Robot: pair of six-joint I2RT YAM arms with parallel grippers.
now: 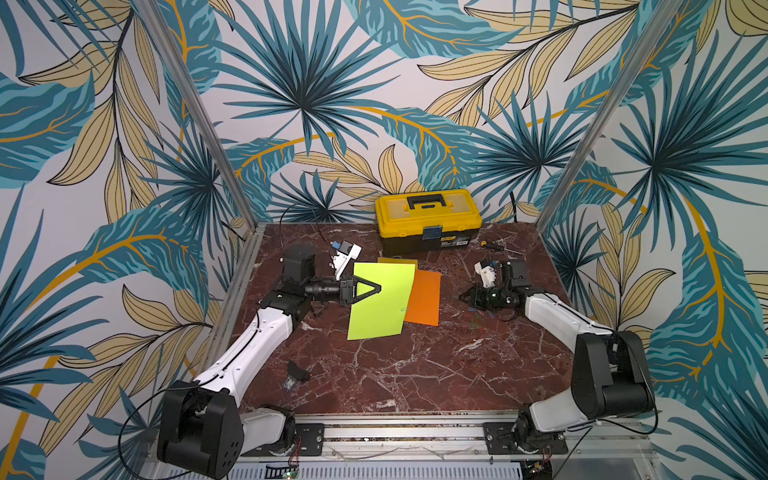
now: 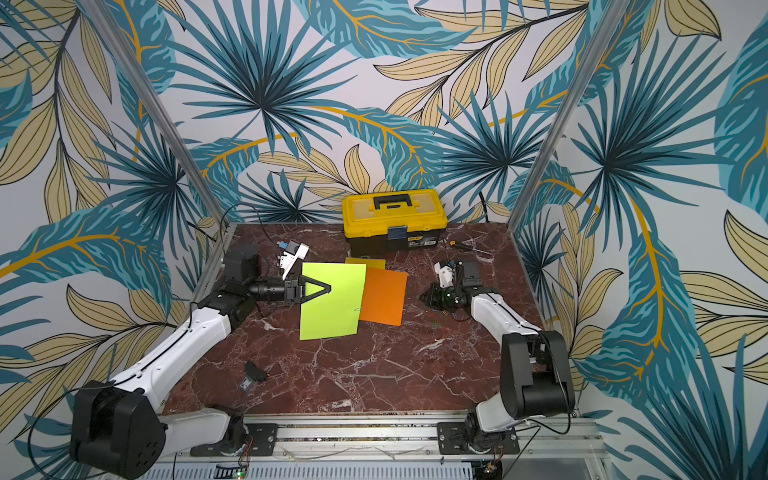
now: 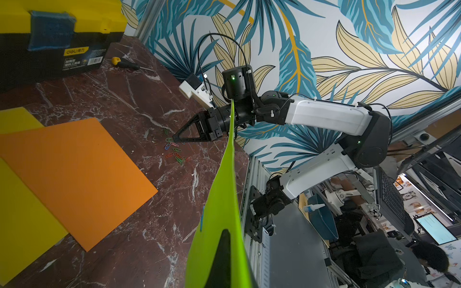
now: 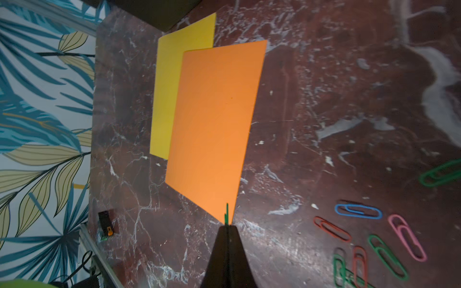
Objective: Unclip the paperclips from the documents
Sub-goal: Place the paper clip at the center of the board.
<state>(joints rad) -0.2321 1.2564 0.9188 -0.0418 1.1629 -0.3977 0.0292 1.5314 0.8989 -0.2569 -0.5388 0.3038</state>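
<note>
My left gripper (image 1: 379, 288) is shut on the left edge of the lime green document (image 1: 380, 303), which hangs tilted above the table. A small paperclip (image 1: 404, 309) sits on its right edge and shows blue (image 3: 202, 219) in the left wrist view. The orange document (image 1: 424, 297) lies flat, partly over the yellow document (image 4: 169, 94). My right gripper (image 4: 227, 225) is low over the table, right of the orange sheet, and is shut on a green paperclip (image 4: 226, 213). Several loose coloured paperclips (image 4: 374, 239) lie on the table beside it.
A yellow-and-black toolbox (image 1: 428, 220) stands at the back of the marble table (image 1: 415, 374). A yellow-handled screwdriver (image 1: 492, 245) lies to its right. A small black object (image 1: 297, 372) rests near the front left. Metal frame posts flank the table.
</note>
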